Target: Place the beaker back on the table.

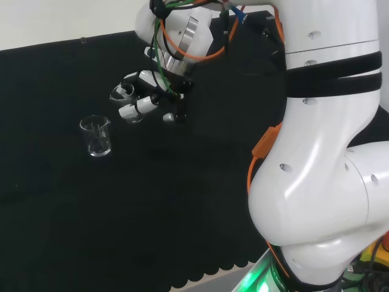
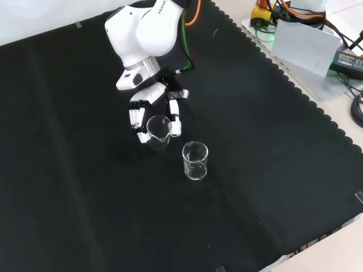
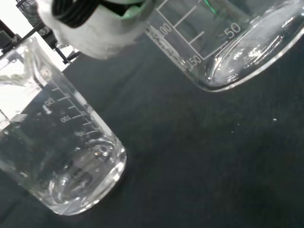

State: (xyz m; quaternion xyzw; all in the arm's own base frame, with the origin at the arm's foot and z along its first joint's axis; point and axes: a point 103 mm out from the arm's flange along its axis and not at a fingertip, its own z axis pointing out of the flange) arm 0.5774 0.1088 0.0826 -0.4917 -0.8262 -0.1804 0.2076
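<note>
In the head view, the hand hangs over the black cloth of the counter, with its fingers curled round a clear glass beaker. The beaker's rim shows at the hand's left side. A second beaker stands upright on the cloth, lower left of the hand and apart from it. To the hand's right rise the arm's white links, with orange and green cables running above the wrist.

In the front view, the hand comes down from the top, and its fingers close on either side of the held beaker, which hangs just below the palm with its mouth upward. Whether its base touches the cloth cannot be told from here. The second beaker stands upright on the cloth just to the lower right of the hand, near the held one, with a small gap between them. Off the cloth, at the top right corner, lie a grey box and some cables.

In the wrist view, a blurred white part of the hand sits close to the lens. Two beakers appear large: one with printed graduation marks on its wall, the other tilted in the frame, its rounded base edge over the dark cloth. Which of these two the hand is grasping cannot be told from this view.
</note>
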